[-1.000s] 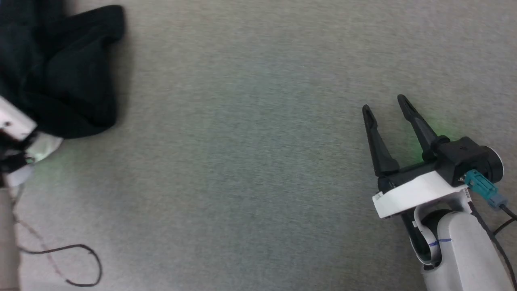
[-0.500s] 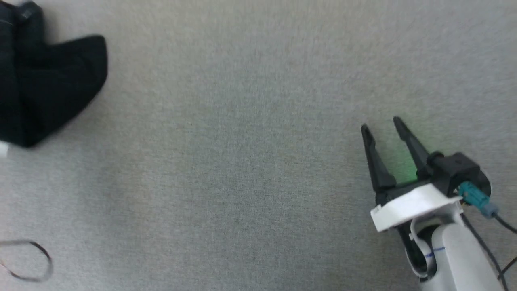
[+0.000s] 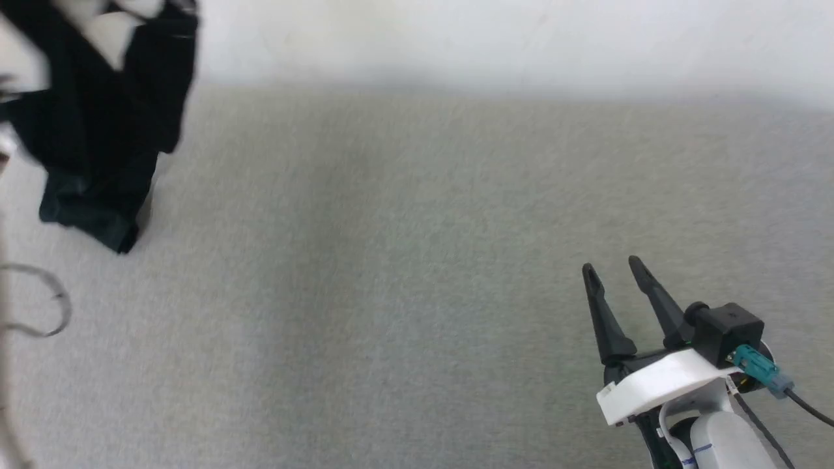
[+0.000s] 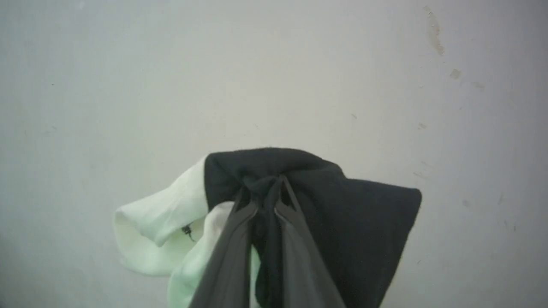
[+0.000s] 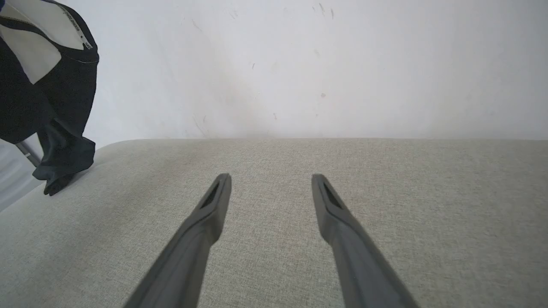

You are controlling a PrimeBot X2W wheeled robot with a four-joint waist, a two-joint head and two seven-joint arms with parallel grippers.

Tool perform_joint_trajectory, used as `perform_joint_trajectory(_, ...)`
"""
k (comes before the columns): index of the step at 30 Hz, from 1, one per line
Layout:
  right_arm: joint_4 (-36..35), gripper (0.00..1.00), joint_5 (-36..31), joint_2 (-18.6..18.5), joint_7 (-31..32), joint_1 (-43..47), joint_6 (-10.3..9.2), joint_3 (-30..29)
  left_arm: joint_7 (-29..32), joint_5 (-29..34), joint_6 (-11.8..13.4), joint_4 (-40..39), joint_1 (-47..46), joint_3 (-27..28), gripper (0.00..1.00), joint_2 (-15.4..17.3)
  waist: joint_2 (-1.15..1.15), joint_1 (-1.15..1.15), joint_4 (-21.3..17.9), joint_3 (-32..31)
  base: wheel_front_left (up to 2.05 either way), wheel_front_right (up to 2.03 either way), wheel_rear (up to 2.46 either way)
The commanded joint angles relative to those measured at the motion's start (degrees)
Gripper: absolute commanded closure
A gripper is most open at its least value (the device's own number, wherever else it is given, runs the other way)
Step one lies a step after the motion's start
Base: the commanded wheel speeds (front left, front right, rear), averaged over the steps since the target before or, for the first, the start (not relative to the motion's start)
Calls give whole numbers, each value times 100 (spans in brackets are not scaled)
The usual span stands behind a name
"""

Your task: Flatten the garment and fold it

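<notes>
The left gripper (image 4: 274,184) is holding the shirt (image 3: 98,130) bunched in closed jaws over the left end of the surface (image 3: 391,293). The right gripper (image 3: 611,267) is standing open, well apart. I judge flattening is only beginning; next, the left one should lay the shirt down and let go.
</notes>
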Motion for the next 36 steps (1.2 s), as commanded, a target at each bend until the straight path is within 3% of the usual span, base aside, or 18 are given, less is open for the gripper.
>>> perform_joint_trajectory(1,12,0,49,-3,-26,63,-5,16,-20,24,-100,-108,-202,-262,100,-275,-1,2,-456,-566,0,0,0)
perform_joint_trajectory(11,-48,0,54,-3,33,140,-5,27,-46,-239,-452,-197,-388,-1194,100,-1416,-1,2,-1173,-598,0,0,0)
perform_joint_trajectory(13,-58,0,50,-3,42,141,-5,21,-51,-267,-477,-206,-354,-1274,100,-1516,-1,2,-1238,-586,0,0,0)
perform_joint_trajectory(22,-83,0,30,-3,96,162,-5,24,136,-752,-639,11,562,-1987,100,-2408,-1,2,-1624,-494,0,0,0)
perform_joint_trajectory(35,-115,0,6,-3,161,213,-5,62,1723,-941,-676,1878,2131,-3131,100,-2636,-1,2,-1752,-495,0,0,0)
perform_joint_trajectory(36,-119,0,4,-3,174,222,-5,70,1793,-993,-670,1936,2193,-3147,87,-2658,-1,2,-1736,-495,0,0,0)
